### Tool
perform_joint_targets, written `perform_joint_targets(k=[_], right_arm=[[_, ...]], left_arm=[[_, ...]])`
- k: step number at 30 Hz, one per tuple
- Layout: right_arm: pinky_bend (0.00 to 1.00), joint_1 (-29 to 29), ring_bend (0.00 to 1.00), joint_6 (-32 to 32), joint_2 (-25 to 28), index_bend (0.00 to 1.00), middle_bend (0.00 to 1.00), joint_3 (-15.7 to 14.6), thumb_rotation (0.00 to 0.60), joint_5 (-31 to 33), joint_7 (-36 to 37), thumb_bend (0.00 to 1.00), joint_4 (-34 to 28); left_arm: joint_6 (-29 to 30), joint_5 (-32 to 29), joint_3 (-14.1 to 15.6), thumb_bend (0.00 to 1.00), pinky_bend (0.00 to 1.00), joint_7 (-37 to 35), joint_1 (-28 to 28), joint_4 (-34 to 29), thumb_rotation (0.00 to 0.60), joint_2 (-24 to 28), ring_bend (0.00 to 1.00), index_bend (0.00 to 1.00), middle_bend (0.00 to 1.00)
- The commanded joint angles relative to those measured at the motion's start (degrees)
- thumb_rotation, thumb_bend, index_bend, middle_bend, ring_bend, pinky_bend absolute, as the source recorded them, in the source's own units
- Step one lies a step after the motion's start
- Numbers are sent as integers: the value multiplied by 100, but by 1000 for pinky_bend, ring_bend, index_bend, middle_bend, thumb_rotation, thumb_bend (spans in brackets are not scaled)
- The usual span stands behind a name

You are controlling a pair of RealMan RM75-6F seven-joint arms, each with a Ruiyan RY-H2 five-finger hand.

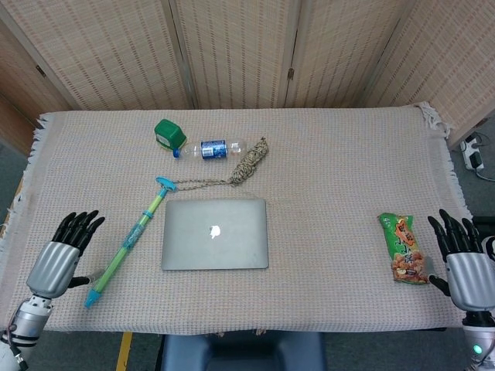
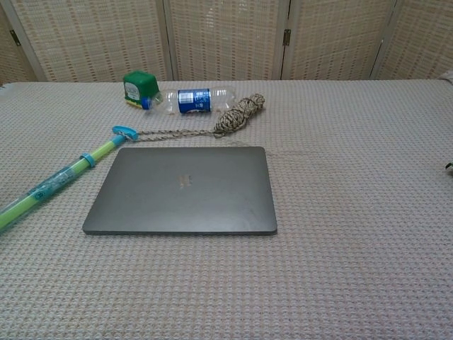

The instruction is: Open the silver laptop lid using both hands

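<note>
1. We list one clear plastic bottle with a blue label (image 1: 212, 148), lying on its side at the far left-centre of the table; whether it holds anything we cannot tell; its cap end touches a green box-shaped container (image 1: 168, 134), contents unseen.
2. One orange-and-green foil snack packet (image 1: 404, 249), flat near the right edge, sealed as far as we can see.
3. One thin silver rectangular laptop (image 2: 184, 190), lid shut and flat, logo on top, at the centre of the table toward the near edge.
4. One coil of speckled cord (image 1: 249, 162) behind the laptop, a strand trailing left to the blue handle of a long green-and-blue plastic tube (image 1: 128, 241); the tube lies diagonally just left of the laptop, between it and our left hand.
5. Left hand (image 1: 60, 260): silver back, black fingers spread, holding nothing, over the cloth left of the tube.
6. Right hand (image 1: 464, 263): fingers spread, empty, at the right table edge beside the packet; well apart from the laptop.
7. One beige waffle-weave cloth (image 1: 340, 170) covering the table, fringed corners.
</note>
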Motion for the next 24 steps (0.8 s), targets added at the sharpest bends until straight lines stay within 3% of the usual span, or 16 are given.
perform_joint_targets(k=[1, 7, 10, 24], right_arm=[[0, 28, 83, -42, 27, 0, 22, 3, 600, -11, -15, 520, -45], [0, 91, 84, -99, 71, 0, 22, 16, 600, -60, -122, 519, -145], [0, 124, 83, -171, 87, 0, 22, 2, 600, -62, -143, 520, -204], [0, 144, 83, -296, 40, 0, 22, -42, 600, 13, 65, 520, -56]], left_arm=[[-393, 358, -36, 94, 0, -119, -477, 39, 600, -184, 22, 8, 61], [-903, 574, -103, 99, 0, -59, -1043, 63, 600, -523, 29, 10, 61], [-1413, 661, -165, 99, 0, 139, -1509, 206, 600, -938, 31, 11, 61], [-2450, 19, -307, 90, 0, 919, -2334, 562, 600, -2204, 31, 0, 64]])
